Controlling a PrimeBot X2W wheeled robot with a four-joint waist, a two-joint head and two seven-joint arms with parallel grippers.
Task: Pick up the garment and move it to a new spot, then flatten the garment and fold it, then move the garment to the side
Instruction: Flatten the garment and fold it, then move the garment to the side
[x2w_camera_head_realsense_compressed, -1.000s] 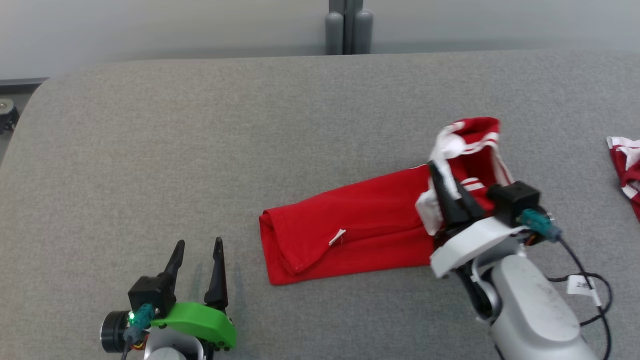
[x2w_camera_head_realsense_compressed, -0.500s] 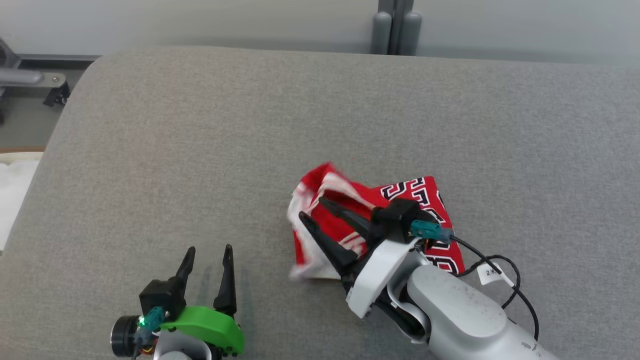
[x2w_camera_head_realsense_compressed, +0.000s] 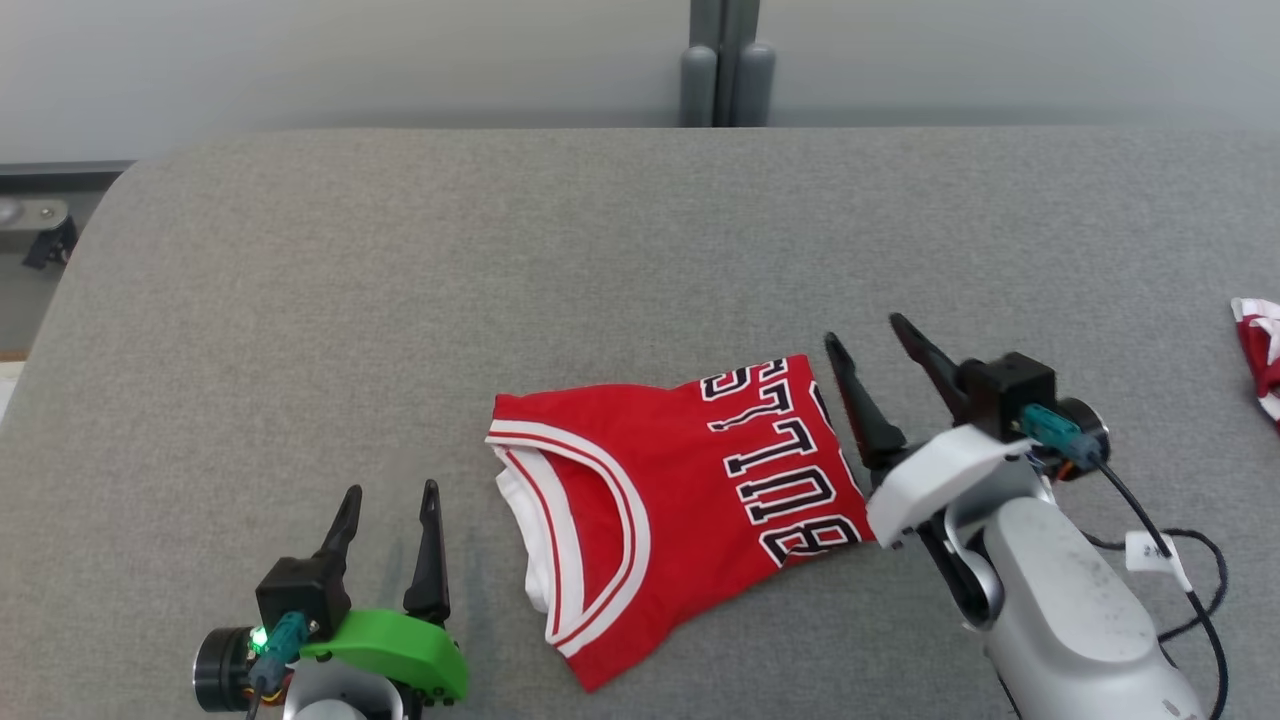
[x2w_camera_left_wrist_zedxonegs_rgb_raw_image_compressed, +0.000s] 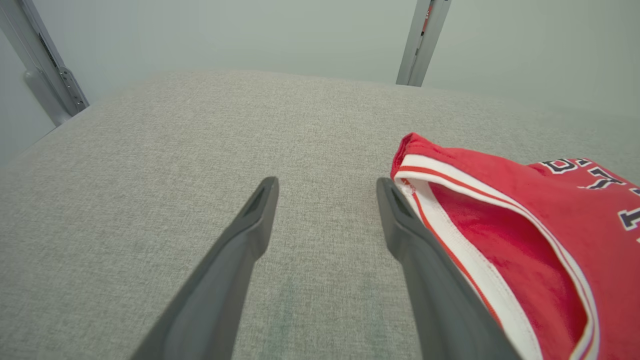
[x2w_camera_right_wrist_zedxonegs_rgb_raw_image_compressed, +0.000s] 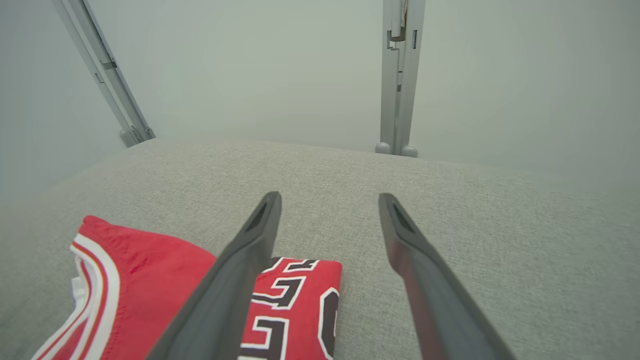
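The garment (x2w_camera_head_realsense_compressed: 680, 490) lies folded on the grey table (x2w_camera_head_realsense_compressed: 400, 300), red with black-and-white lettering up and a striped armhole trim at its left. The left wrist view shows its trimmed edge (x2w_camera_left_wrist_zedxonegs_rgb_raw_image_compressed: 500, 250), and the right wrist view its lettered corner (x2w_camera_right_wrist_zedxonegs_rgb_raw_image_compressed: 295, 305). My right gripper (x2w_camera_head_realsense_compressed: 868, 335) hovers open just right of the garment's far right corner, nothing between its fingers. My left gripper (x2w_camera_head_realsense_compressed: 391, 492) stands open near the table's front left, a short gap left of the garment. In its wrist view the left gripper (x2w_camera_left_wrist_zedxonegs_rgb_raw_image_compressed: 327, 182) has its right finger (x2w_camera_left_wrist_zedxonegs_rgb_raw_image_compressed: 415, 240) beside the trim.
A smaller red cloth with white stripes (x2w_camera_head_realsense_compressed: 1260, 350) lies at the table's right edge. A grey post (x2w_camera_head_realsense_compressed: 725, 60) stands behind the far edge, and a wall runs beyond it. The right arm's cable (x2w_camera_head_realsense_compressed: 1170, 540) loops over the table at the right.
The right gripper has let go of the garment and drawn back to the right, open. The garment now lies folded over with its lettering up. The head camera has shifted; the left gripper stays put.
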